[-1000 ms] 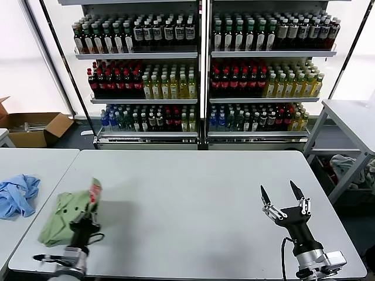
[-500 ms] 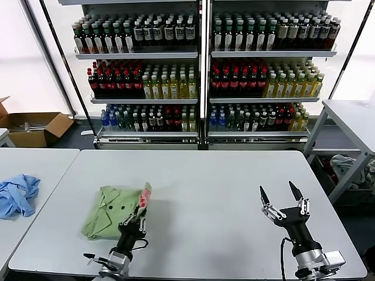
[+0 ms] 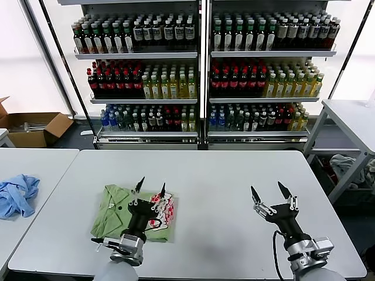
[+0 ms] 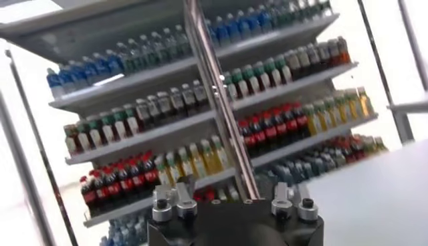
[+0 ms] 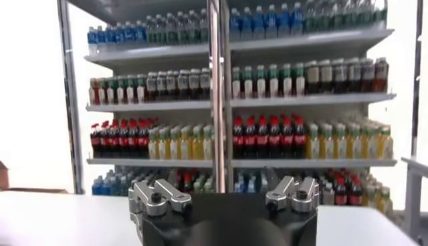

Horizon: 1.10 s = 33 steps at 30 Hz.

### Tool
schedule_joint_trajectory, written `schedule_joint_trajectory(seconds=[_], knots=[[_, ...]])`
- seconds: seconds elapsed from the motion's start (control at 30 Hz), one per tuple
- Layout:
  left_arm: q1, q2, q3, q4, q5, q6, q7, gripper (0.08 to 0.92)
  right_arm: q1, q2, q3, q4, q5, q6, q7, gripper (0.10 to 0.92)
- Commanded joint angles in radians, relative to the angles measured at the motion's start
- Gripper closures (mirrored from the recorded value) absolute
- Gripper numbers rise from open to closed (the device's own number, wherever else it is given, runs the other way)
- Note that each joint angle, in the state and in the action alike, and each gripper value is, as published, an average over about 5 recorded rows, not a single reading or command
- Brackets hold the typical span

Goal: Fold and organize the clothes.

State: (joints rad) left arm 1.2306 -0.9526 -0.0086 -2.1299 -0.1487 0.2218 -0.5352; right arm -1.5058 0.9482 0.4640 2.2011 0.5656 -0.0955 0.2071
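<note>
In the head view, the green polo shirt point(image 3: 126, 211) lies folded on the white table point(image 3: 222, 175) near its front left edge, red-and-white print facing up. The left claw point(image 3: 151, 189) stands over the shirt, fingers spread apart and holding nothing. The right claw point(image 3: 269, 193) hovers open above bare table, well apart from the shirt. A light blue garment point(image 3: 17, 196) lies on a neighbouring table.

Both wrist views show each claw's base, shelves of bottles point(image 4: 200, 100) and part of the white table.
</note>
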Motion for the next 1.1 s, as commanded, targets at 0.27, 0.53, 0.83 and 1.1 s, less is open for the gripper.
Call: schedule_joint_trajectory(seconds=[0.27, 0.53, 0.83, 1.1], knots=[[0.349, -0.058, -0.493, -0.174, -0.100, -0.124, 0.187, 0.181, 0.679, 0.244, -0.671, -0.371, 0.230, -0.332, 0.160, 0.203], [0.381, -0.086, -0.494, -0.186, -0.059, -0.116, 0.194, 0.177, 0.624, 0.308, -0.760, -0.387, 0.246, -0.347, 0.180, 0.203], [0.363, -0.082, -0.475, -0.156, -0.060, -0.107, 0.203, 0.177, 0.533, 0.271, -0.747, -0.308, 0.234, -0.339, 0.201, 0.203], [0.367, -0.082, -0.473, -0.137, -0.065, -0.103, 0.203, 0.177, 0.473, 0.250, -0.687, -0.295, 0.234, -0.315, 0.190, 0.203]])
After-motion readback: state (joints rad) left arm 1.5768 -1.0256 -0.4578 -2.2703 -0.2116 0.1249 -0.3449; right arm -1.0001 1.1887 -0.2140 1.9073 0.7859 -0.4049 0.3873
